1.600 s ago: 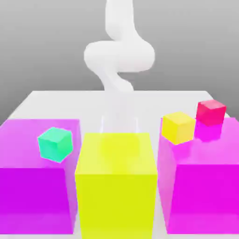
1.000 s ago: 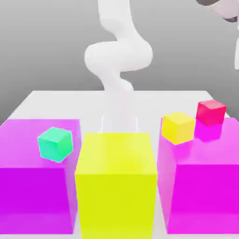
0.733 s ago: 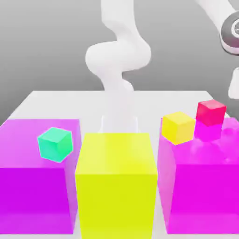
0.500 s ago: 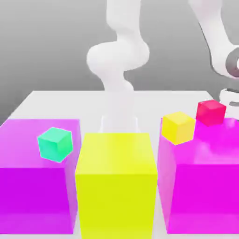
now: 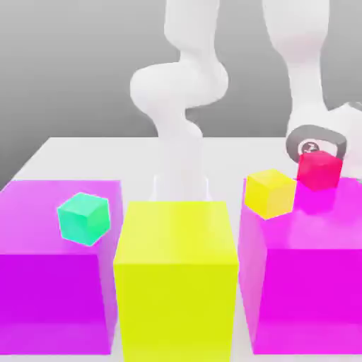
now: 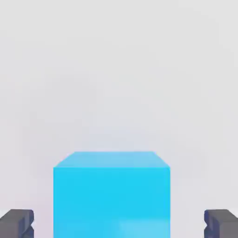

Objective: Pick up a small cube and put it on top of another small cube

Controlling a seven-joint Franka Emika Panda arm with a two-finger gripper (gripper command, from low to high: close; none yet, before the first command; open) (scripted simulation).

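Observation:
In the hand view a bright sky-blue small cube (image 6: 111,195) rests on the pale table, and my gripper (image 6: 119,225) straddles it. Both dark fingertips (image 6: 17,223) stand off its sides with a gap on each side, so the gripper is open. In the exterior view the arm's wrist (image 5: 311,145) has come down at the back right, just behind the red small cube (image 5: 319,170); the sky-blue cube is hidden there. A yellow small cube (image 5: 269,193) sits beside the red one.
Three tall blocks line the front: magenta (image 5: 56,283) at the exterior view's left, yellow (image 5: 175,283) in the middle, magenta (image 5: 307,283) at the right. A teal-green small cube (image 5: 83,218) shows at the left block. The arm's base column (image 5: 180,127) rises behind.
The arm's hand has swung in from the upper right of the exterior view and dropped behind the red cube. None of the cubes has moved.

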